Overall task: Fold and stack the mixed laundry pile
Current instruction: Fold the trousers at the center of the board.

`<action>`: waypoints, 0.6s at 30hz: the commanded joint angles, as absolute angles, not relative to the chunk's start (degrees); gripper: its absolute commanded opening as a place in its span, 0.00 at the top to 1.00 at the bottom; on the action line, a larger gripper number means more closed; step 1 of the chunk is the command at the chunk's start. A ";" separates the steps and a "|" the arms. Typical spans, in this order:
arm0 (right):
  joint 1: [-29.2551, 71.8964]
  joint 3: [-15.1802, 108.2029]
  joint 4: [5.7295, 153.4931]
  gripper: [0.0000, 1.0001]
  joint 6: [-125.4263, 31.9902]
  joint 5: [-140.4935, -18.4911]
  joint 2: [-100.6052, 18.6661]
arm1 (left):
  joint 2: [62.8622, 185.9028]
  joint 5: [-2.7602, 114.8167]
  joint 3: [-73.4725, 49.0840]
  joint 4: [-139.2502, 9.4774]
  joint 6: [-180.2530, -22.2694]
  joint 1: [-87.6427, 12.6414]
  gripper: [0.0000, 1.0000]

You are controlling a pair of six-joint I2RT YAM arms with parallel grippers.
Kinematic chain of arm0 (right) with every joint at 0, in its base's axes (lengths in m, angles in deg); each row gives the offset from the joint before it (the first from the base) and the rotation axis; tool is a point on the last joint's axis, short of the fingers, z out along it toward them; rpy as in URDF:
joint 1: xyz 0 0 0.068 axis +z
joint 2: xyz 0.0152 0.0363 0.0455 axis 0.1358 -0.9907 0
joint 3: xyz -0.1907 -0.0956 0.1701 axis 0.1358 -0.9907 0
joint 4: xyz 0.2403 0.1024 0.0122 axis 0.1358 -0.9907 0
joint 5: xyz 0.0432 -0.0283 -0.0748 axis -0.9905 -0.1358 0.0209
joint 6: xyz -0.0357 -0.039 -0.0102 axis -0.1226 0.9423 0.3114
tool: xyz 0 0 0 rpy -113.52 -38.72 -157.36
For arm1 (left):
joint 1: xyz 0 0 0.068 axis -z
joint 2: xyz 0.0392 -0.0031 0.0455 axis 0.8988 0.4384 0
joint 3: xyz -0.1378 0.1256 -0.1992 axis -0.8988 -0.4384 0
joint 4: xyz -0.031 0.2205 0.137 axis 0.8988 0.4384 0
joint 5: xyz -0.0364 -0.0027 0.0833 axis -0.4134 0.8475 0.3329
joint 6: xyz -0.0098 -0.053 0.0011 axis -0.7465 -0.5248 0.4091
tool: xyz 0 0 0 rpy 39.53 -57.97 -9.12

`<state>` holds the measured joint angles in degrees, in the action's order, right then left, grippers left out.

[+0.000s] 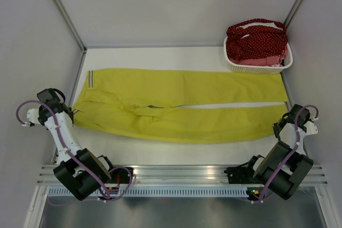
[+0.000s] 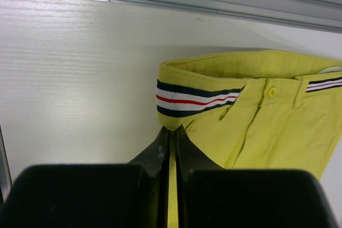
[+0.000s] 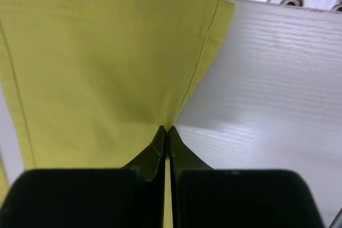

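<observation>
Across the middle of the white table [image 1: 160, 57] lie the yellow-green trousers [image 1: 181, 105], spread flat and long, waist at the left and both legs running out to the right, the two legs side by side with a thin gap showing between them. At the left near corner of the waist, the left gripper [image 1: 74, 112] has its jaws pinched tight on the fabric; in the left wrist view a sliver of yellow cloth sits squeezed between the black fingers [image 2: 160, 150], right below the striped band [image 2: 192, 100] of navy, white and red, with a yellow button [image 2: 272, 92] just to the right of it. Over on the right side, the right gripper [image 1: 279, 126] is clamped on the hem end of the near leg; the right wrist view shows the fingertips [image 3: 159, 142] closed together at the very edge of the cloth, yellow showing in the slit between them, bare table off to the right. In the far right corner stands the white perforated basket [image 1: 259, 69], right by the far leg of the trousers, holding the dark red white-dotted cloth [image 1: 256, 41] heaped on top and a salmon-pink piece [image 1: 262, 61] peeking out beneath it. A metal rail [image 1: 181, 172] runs along the near edge, by the arm bases.
</observation>
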<state>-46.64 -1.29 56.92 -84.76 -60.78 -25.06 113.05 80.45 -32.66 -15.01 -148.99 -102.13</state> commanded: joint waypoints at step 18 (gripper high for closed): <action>-46.74 27.30 50.16 1.00 -85.51 -66.66 -15.18 | 110.68 82.13 -13.98 -9.72 -144.53 -102.32 0.98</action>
